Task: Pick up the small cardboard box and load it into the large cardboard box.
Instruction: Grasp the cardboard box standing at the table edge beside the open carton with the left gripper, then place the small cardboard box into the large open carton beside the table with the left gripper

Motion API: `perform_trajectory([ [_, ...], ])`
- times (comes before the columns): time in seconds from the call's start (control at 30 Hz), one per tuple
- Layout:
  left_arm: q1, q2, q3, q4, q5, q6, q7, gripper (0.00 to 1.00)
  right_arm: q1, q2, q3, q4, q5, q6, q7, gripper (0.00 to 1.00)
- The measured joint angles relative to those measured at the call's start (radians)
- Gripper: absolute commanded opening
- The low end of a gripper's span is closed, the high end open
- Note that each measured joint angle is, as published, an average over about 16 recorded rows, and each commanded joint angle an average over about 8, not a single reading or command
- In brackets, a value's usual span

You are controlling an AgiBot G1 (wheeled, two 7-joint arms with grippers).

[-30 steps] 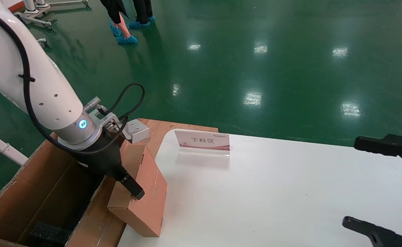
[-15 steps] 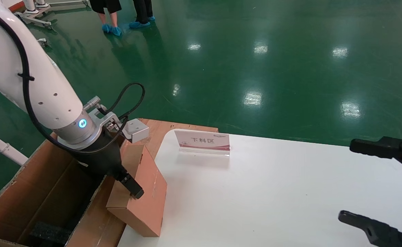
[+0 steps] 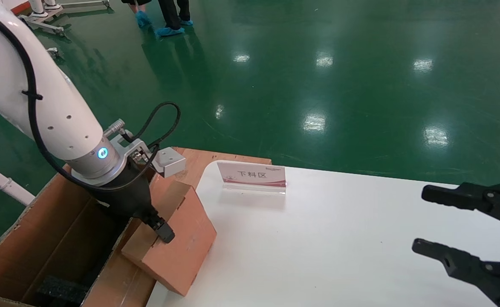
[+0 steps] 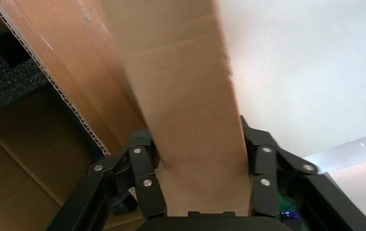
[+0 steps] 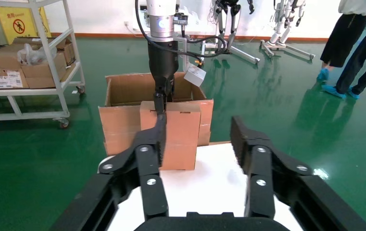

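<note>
The small cardboard box (image 3: 181, 247) hangs tilted in my left gripper (image 3: 159, 227) at the white table's left edge, leaning over the near flap of the large cardboard box (image 3: 49, 230). The left gripper is shut on the small box; one finger lies on its broad side face and the other is hidden behind it. In the left wrist view both fingers (image 4: 140, 159) clamp the small box (image 4: 190, 96). The large box stands open on the floor to the left, with black foam (image 3: 60, 290) inside. My right gripper (image 3: 420, 219) hovers open and empty over the table's right side.
A pink-and-white sign (image 3: 252, 175) stands at the far edge of the white table (image 3: 339, 238). The right wrist view shows a shelf trolley (image 5: 27, 62) with cartons behind the large box (image 5: 132, 89). People stand on the green floor at the back (image 3: 169, 17).
The small box has turned in my left gripper and now lies more tilted. My right gripper has moved left, further into view. The people at the back have shifted.
</note>
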State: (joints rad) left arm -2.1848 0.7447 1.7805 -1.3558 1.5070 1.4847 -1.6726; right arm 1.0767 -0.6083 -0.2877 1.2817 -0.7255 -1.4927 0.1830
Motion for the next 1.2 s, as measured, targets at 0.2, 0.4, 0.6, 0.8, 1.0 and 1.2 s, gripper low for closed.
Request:
perform_trajectory([
  [0.2,0.000,0.001,0.000,0.003,0.000,0.000,0.001,0.00,0.000,0.000,0.000,0.000,0.000,0.000,0.000,0.00],
  [0.4,-0.013,-0.002,-0.011,0.014,-0.015,0.001,0.002,0.00,0.000,0.000,0.000,0.000,0.000,0.000,0.000,0.00],
  [0.6,-0.057,-0.015,-0.041,0.029,-0.052,0.008,0.004,0.00,0.000,0.000,0.000,-0.001,0.000,0.000,0.000,0.00],
  [0.8,-0.151,-0.038,-0.090,0.047,-0.095,0.030,0.013,0.00,0.001,0.000,-0.001,-0.001,0.000,0.000,-0.001,0.00],
  [1.0,-0.280,-0.052,-0.135,0.082,-0.124,0.064,0.045,0.00,0.001,0.000,-0.001,-0.001,0.001,0.000,-0.001,0.00],
  [1.2,-0.420,-0.054,-0.126,0.128,-0.134,0.095,0.092,0.00,0.001,0.000,-0.002,-0.001,0.001,0.000,-0.001,0.00],
])
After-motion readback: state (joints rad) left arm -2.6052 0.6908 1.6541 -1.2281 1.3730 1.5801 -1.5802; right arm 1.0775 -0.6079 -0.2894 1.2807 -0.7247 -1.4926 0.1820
